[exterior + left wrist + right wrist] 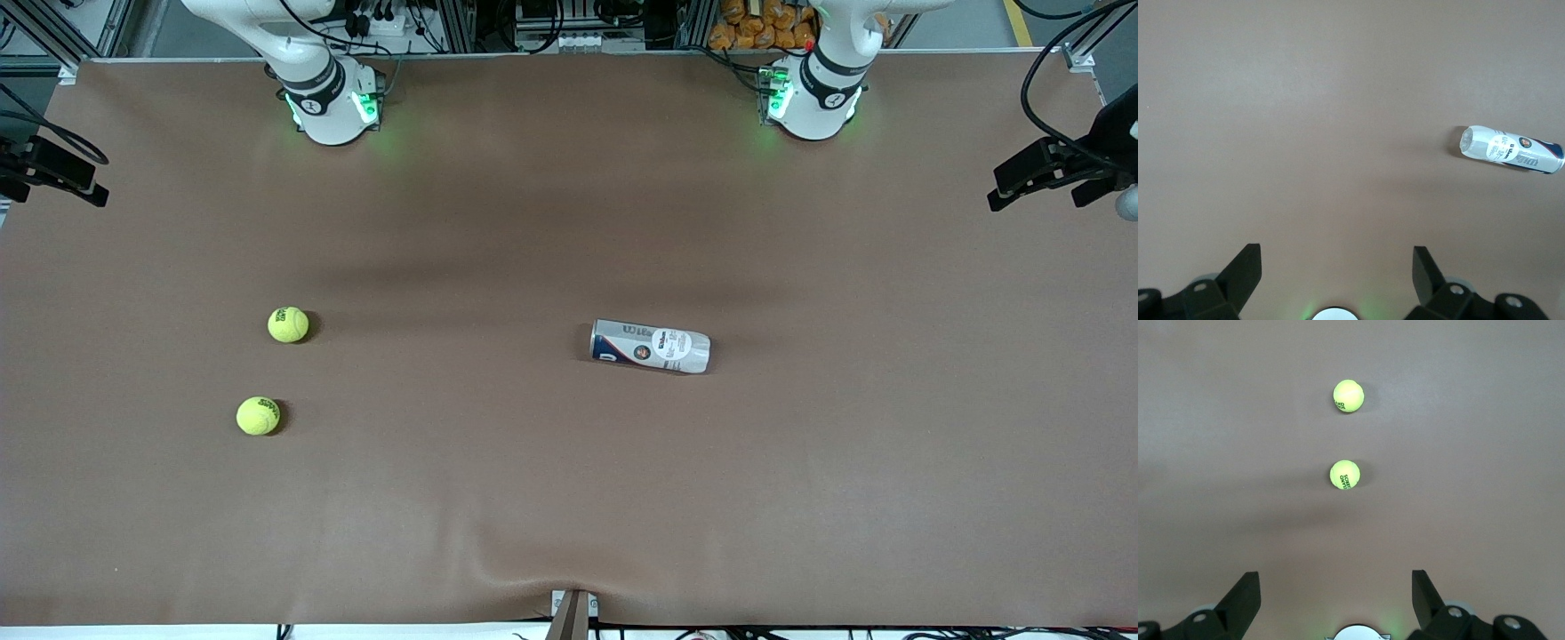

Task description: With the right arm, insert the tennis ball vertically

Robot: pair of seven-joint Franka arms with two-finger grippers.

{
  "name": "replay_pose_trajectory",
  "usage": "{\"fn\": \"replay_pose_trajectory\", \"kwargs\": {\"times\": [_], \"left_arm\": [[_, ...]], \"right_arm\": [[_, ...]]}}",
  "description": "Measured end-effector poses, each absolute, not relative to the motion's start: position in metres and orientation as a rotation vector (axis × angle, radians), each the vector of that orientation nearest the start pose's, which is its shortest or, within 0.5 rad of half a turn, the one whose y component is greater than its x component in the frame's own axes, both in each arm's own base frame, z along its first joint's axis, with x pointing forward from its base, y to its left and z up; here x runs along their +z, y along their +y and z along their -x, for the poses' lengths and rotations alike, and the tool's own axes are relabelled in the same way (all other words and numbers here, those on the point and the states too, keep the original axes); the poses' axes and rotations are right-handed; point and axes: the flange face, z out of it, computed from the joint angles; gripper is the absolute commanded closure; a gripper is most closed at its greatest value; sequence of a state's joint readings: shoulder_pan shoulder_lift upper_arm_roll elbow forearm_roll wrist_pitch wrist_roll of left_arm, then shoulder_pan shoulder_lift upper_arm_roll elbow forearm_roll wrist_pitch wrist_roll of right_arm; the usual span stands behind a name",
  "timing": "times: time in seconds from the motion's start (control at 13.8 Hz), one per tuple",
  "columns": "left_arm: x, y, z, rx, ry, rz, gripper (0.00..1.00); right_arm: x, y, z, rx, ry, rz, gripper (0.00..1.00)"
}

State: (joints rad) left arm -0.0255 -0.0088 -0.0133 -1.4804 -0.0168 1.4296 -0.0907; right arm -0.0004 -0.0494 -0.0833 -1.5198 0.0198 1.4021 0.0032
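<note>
Two yellow-green tennis balls lie on the brown table toward the right arm's end. One ball [288,324] is farther from the front camera, the other ball [258,415] nearer. The right wrist view shows both: the first [1345,475] and the second [1348,395]. A white and blue tennis ball can [651,347] lies on its side near the table's middle and shows in the left wrist view [1510,149]. My right gripper [1336,587] is open and empty, high over the table. My left gripper [1337,263] is open and empty, also held high. In the front view the arm bases and both grippers show.
The right arm's base [329,98] and the left arm's base [813,98] stand at the table's back edge. My black grippers hang over both table ends [53,173] [1058,169]. A small bracket [573,613] sits at the front edge.
</note>
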Motion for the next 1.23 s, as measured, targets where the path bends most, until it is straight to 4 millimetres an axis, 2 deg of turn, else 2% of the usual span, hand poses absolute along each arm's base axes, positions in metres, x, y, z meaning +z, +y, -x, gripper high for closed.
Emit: {"fn": "replay_pose_trajectory", "kwargs": {"times": [0.22, 0.58, 0.72, 0.94, 1.08, 1.23], "left_arm": [[0.637, -0.026, -0.548, 0.136, 0.005, 3.163, 0.0], [0.559, -0.042, -0.589, 0.275, 0.422, 3.191, 0.0], [0.536, -0.064, -0.603, 0.268, 0.583, 3.187, 0.0], [0.509, -0.116, -0.606, 0.309, 0.879, 3.197, 0.0], [0.48, -0.139, -0.614, 0.289, 1.215, 3.208, 0.0], [0.447, -0.153, -0.629, 0.179, 1.589, 3.096, 0.0]], "right_arm": [[0.659, -0.042, -0.519, 0.11, 0.131, 3.11, 0.0], [0.656, -0.042, -0.519, 0.122, 0.131, 3.11, 0.0], [0.655, -0.042, -0.519, 0.122, 0.131, 3.11, 0.0], [0.655, -0.042, -0.52, 0.123, 0.131, 3.109, 0.0], [0.654, -0.042, -0.52, 0.122, 0.13, 3.11, 0.0], [0.654, -0.042, -0.521, 0.115, 0.128, 3.11, 0.0]]}}
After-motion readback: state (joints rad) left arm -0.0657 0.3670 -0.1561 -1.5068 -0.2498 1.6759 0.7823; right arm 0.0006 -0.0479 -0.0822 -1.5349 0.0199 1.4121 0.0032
